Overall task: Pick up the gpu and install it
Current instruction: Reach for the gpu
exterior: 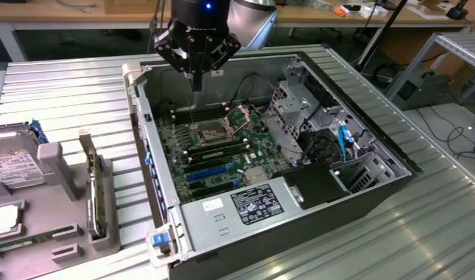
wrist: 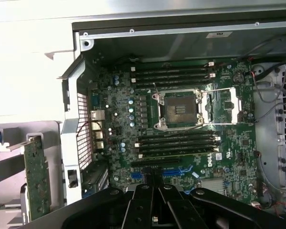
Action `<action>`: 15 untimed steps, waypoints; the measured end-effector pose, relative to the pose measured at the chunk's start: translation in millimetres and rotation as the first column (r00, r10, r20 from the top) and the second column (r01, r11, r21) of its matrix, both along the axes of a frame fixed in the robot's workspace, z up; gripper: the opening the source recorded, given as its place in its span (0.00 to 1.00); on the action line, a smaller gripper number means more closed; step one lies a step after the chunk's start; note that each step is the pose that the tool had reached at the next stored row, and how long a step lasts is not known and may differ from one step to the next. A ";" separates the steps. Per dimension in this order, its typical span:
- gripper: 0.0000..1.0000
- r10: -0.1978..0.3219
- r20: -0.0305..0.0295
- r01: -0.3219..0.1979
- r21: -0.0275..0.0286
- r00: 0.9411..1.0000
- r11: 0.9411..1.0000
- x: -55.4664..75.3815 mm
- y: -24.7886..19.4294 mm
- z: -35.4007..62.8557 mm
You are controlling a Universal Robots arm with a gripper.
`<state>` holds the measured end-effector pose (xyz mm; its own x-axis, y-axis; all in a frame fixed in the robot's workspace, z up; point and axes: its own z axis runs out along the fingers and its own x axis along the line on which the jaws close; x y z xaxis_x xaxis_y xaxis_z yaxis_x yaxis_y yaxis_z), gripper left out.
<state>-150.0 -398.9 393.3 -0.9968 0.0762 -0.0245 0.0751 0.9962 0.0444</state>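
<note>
The computer case (exterior: pixel 377 189) is lying open-side up, presumably exposing the motherboard (exterior: pixel 222 140) slots from above; the gpu (exterior: pixel 93 192) is standing on edge in a grey holder (exterior: pixel 55 163) beside it, likely presenting an edge for pinching; the gripper (exterior: pixel 196 86) is hovering over the motherboard, fingers pressed together, empty.

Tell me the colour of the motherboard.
The motherboard is green; the wrist view shows it best.
</note>
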 end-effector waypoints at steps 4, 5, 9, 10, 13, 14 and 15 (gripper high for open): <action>0.11 0.000 0.000 0.000 0.000 1.000 1.000 -0.7 0.0 0.0; 0.11 0.000 0.000 0.000 0.000 1.000 1.000 -0.8 0.0 0.0; 0.11 0.000 0.000 0.000 0.000 1.000 1.000 -2.3 0.0 0.0; 0.11 0.000 0.000 0.000 0.000 1.000 1.000 -2.8 0.0 0.0; 0.11 0.000 0.000 0.000 0.000 1.000 1.000 -4.1 0.0 0.0; 0.11 0.000 0.000 0.000 0.000 1.000 1.000 -4.5 0.0 0.0; 0.11 0.000 0.000 0.000 0.000 1.000 1.000 -5.0 0.0 0.0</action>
<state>-155.0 -398.9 393.3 -0.9968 0.0762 -0.0244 0.0751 0.9962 0.0444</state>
